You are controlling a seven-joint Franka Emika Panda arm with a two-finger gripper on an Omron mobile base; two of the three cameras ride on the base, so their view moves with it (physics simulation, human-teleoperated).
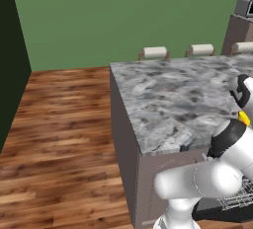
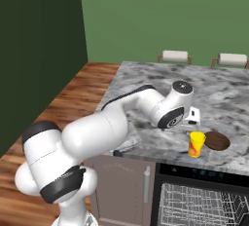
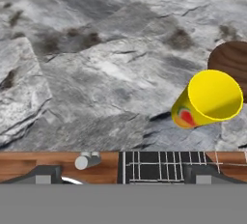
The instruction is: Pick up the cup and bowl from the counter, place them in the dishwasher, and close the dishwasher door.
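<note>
- Cup [image 2: 196, 144]: upright on the counter [image 2: 146, 84] near its front edge, long axis vertical, mouth up; in the hand view its open mouth [image 3: 214, 95] faces the camera, interior plain yellow, nothing in it (red-green mark on the side).
- Bowl [image 2: 217, 141]: just beside the cup at its 3 o'clock in the right base view, rim up; contents not discernible.
- Dishwasher [image 2: 204, 198]: below the counter edge, at 6 o'clock from the cup; wire rack [image 2: 194, 205] exposed, no dishes seen on it.
- Gripper [image 2: 192, 119]: over the counter at 10 o'clock from the cup, apart from it, gripping nothing; finger spacing cannot be told.
</note>
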